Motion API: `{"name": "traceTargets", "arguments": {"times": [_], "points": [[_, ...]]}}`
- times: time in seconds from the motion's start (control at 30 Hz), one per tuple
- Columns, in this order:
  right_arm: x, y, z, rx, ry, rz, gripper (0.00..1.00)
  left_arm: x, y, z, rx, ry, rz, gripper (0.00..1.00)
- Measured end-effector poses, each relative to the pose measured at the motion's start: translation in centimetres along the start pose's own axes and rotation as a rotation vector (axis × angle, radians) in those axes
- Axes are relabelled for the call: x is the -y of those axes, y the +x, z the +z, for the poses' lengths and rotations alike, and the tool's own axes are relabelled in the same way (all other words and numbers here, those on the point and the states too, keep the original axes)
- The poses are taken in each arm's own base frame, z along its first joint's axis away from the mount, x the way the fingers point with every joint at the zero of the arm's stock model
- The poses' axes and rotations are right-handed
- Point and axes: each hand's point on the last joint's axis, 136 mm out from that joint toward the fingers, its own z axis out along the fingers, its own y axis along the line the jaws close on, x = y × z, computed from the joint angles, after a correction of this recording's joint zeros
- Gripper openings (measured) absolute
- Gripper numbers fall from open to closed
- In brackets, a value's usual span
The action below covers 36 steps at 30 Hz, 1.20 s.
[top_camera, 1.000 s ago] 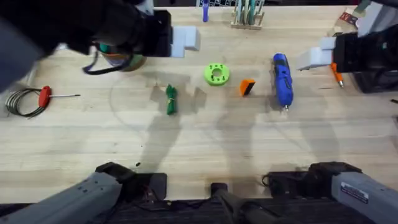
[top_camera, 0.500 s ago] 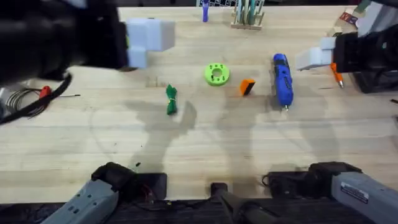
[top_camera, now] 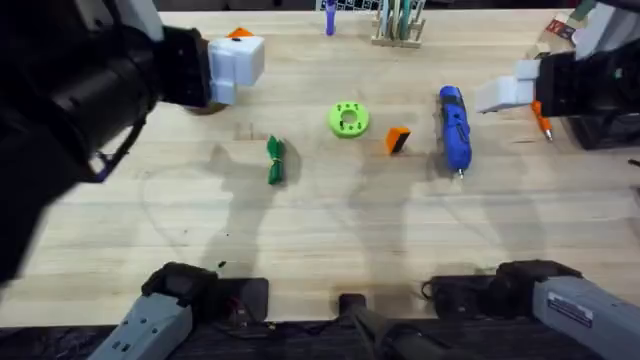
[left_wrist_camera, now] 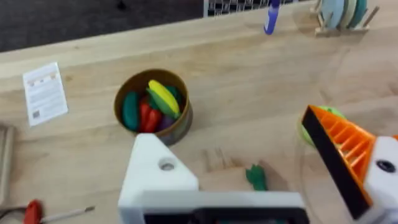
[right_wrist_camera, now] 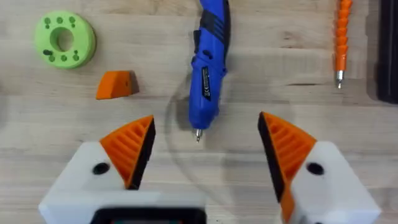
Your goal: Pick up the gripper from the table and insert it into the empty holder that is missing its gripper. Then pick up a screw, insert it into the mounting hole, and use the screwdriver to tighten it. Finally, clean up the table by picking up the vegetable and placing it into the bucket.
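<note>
Left pincer (left_wrist_camera: 249,186) hangs high over the table (top_camera: 330,250), up at the ten o'clock corner of the overhead view, its white and orange-ribbed fingers (left_wrist_camera: 339,146) spread wide with nothing between them. Beneath it in the left wrist view sits the bucket (left_wrist_camera: 152,106), a round tin with red, yellow and green toy pieces inside, and a white paper card (left_wrist_camera: 45,93) lies beside it. The vegetable (top_camera: 275,160) lies flat on the wood left of centre, apart from everything. At its two o'clock sits the lime-green disc (top_camera: 348,119), and just right of that the small orange gripper (top_camera: 398,140) rests on the table. Next along is the blue screwdriver (top_camera: 454,130), lying with its metal tip toward the arms' bases. The right pincer (right_wrist_camera: 202,146) hovers over that tip, orange pads (right_wrist_camera: 130,146) wide apart and empty. A thin orange tool (right_wrist_camera: 341,37) lies beyond the screwdriver at three o'clock. A red-handled tool (left_wrist_camera: 37,213) shows near the left pincer.
</note>
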Motion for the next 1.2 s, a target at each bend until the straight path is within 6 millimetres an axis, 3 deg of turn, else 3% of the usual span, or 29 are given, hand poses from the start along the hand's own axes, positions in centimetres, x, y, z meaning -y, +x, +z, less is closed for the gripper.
{"name": "traceTargets", "arguments": {"times": [0.2, 0.5, 0.67, 0.87, 1.2], "points": [[0.0, 0.0, 0.0, 0.000, 0.000, 0.000, 0.991, 0.2, 0.8, 1.3, 0.163, 0.101, 0.030, 0.987], [0.0, 0.0, 0.0, 0.000, 0.000, 0.000, 0.992, 5.2, 5.3, 0.2, 0.334, 0.388, 0.125, 0.986], [0.0, 0.0, 0.0, 0.000, 0.000, 0.000, 0.991, 7.2, 8.5, -1.0, 0.346, 0.513, 0.088, 0.985], [0.0, 0.0, 0.0, 0.000, 0.000, 0.000, 0.992, 8.7, 10.3, -3.0, 0.384, 0.644, 0.064, 0.986], [0.0, 0.0, 0.0, 0.000, 0.000, 0.000, 0.991, 11.4, 15.6, -3.6, 0.323, 0.847, 0.044, 0.986]]}}
